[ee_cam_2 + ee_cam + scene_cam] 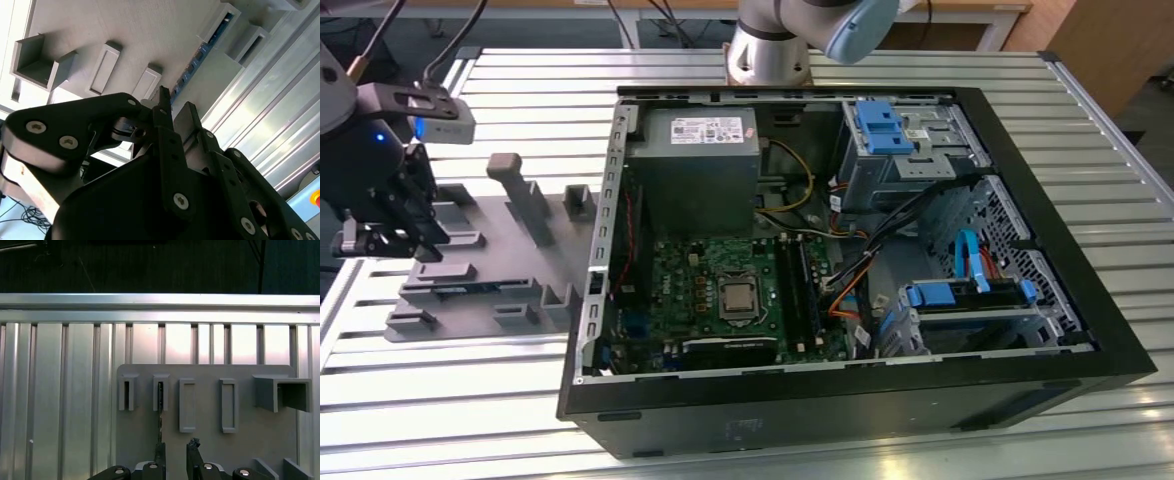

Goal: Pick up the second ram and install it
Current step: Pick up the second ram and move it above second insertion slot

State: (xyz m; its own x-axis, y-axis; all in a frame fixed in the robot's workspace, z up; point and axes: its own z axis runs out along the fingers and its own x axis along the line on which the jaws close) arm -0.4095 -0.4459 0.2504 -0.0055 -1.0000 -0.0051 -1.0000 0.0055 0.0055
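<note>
Tool [176, 450]: jaws narrowly parted, holding nothing, hovering low over the tray.
Surface [454, 420]: slatted metal, carrying case and tray.
Computer case [854, 400]: open, motherboard [720, 290] inside, on the exterior view's right of the tray.
Tray [250, 440]: grey, with raised blocks.
Second ram [200, 55]: blue, on edge in the tray's slots, near the tool's tips.

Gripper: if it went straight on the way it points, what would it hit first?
Likely the ram stick standing on edge in the grey tray, just ahead of the gripper; depth is unclear.
</note>
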